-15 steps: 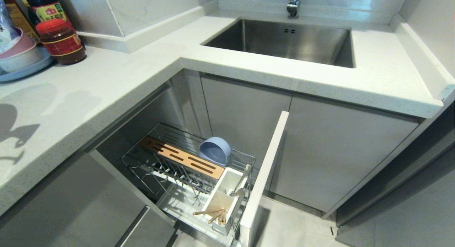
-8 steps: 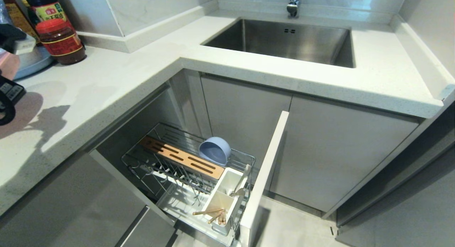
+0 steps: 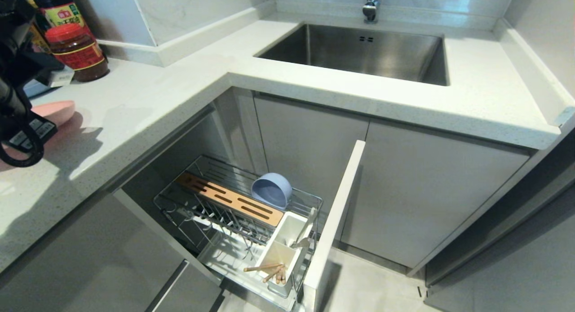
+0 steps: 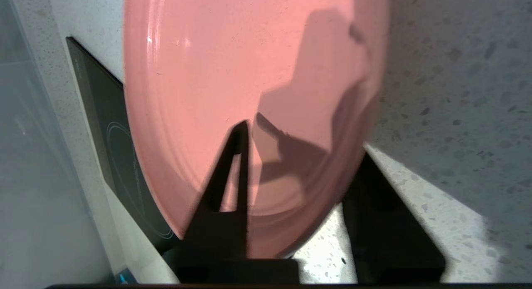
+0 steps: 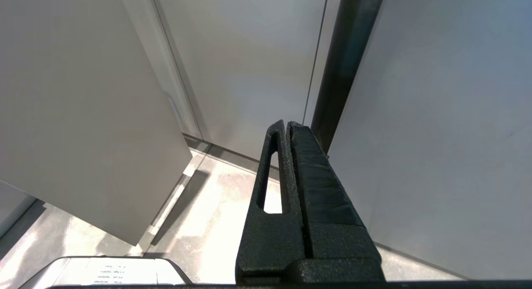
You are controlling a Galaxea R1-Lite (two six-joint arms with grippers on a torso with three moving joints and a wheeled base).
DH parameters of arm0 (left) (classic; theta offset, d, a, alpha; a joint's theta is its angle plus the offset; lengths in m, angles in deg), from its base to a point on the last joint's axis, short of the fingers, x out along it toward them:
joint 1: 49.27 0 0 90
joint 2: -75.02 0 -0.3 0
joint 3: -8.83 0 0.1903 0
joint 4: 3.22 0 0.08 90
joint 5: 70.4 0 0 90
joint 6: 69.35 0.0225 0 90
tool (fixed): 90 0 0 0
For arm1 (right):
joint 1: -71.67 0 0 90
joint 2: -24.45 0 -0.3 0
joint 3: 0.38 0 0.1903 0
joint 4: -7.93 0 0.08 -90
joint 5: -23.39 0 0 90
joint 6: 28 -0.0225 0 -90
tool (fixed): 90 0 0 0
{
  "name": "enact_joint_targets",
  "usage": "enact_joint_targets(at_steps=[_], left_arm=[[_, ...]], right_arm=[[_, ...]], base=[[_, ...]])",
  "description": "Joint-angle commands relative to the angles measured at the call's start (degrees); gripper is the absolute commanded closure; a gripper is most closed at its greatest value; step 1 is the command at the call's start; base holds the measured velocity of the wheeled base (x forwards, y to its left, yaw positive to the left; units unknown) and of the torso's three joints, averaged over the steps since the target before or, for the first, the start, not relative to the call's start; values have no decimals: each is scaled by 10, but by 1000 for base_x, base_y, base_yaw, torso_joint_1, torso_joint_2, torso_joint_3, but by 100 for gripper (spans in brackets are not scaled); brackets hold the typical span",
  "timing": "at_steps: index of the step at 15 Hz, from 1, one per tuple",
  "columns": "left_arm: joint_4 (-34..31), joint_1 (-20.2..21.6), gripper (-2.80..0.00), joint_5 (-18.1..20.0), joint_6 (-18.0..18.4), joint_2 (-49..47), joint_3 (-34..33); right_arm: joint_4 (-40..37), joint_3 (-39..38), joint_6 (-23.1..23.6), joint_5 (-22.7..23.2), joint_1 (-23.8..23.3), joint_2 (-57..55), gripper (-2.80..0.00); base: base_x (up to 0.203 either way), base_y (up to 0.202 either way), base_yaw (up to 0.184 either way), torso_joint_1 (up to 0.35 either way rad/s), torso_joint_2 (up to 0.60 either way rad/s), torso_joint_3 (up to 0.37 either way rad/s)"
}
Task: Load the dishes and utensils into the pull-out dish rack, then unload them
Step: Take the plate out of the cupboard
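The pull-out dish rack (image 3: 238, 213) is standing drawn out below, holding the bowl (image 3: 271, 190), its plate dividers free. On the countertop (image 3: 148, 96), near its edge, the left gripper (image 4: 297, 164) is straddling the pink plate (image 4: 249, 85), fingers apart. The right gripper (image 5: 286, 129) is hanging closed.

Speckled pale stone tabletop (image 3: 148, 101), smooth. Brushed steel sink (image 3: 359, 51). Chrome wire rack (image 3: 215, 208) bearing slotted wood board (image 3: 229, 199) and white plastic box (image 3: 287, 244). Pink plate (image 4: 249, 93), faintly sheened. Rough black plastic right claw (image 5: 286, 124).
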Motion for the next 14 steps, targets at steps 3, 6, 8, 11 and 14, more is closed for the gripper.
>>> enact_joint_targets(at_steps=[3,6,8,11,14], left_arm=[[-4,0,-280,18,1,7,0],[-6,-5,-280,93,-18,32,-1],[-31,-16,-280,164,-57,54,-1],[-70,-23,-280,308,-112,94,-10],[-86,-25,-280,488,-217,162,-13]], right_arm=[[0,0,0,0,0,0,0],[0,0,0,0,0,0,0],[0,0,0,0,0,0,0],[0,0,0,0,0,0,0],[0,0,0,0,0,0,0]], base=[[0,0,0,0,0,0],[0,0,0,0,0,0],[0,0,0,0,0,0],[0,0,0,0,0,0],[0,0,0,0,0,0]])
